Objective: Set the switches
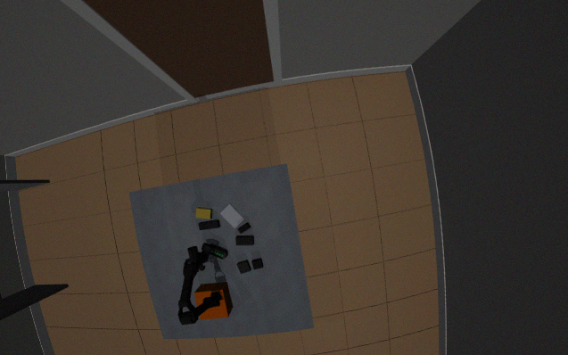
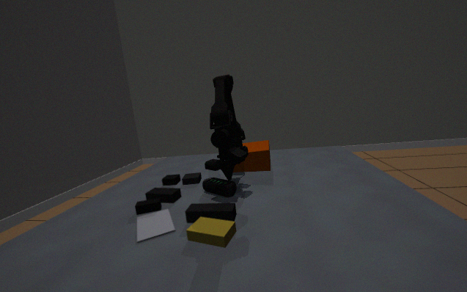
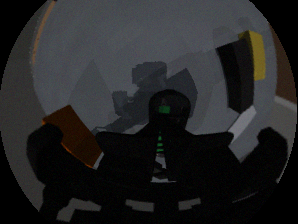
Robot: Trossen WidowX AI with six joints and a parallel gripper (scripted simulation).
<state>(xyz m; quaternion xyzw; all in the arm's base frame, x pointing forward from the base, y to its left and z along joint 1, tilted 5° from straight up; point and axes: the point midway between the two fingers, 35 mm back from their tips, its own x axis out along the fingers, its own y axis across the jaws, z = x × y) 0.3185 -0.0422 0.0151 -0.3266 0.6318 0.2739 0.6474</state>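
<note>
The dark grey controller unit [image 1: 220, 255] [image 2: 214, 189] [image 3: 176, 98] lies on the bench, switch side up, with several green switch ends showing. One green patch stands apart near its far end in the wrist view; the rest show as a row between my fingers. Single switch positions are too small and dark to read. The underside label is hidden. My gripper [image 2: 229, 180] [image 3: 158, 116] is open with nothing between the fingers. It points down with its tips at or just above the unit's top, near the right end in the exterior view; contact cannot be told.
An orange box [image 2: 258, 161] stands near the arm's base. A yellow block [image 1: 203, 213] [image 2: 209, 231], a long dark block [image 1: 209, 225] [image 2: 212, 210] and a white plate [image 1: 231, 215] [image 2: 155, 225] lie beyond the unit. Several smaller dark blocks lie to one side.
</note>
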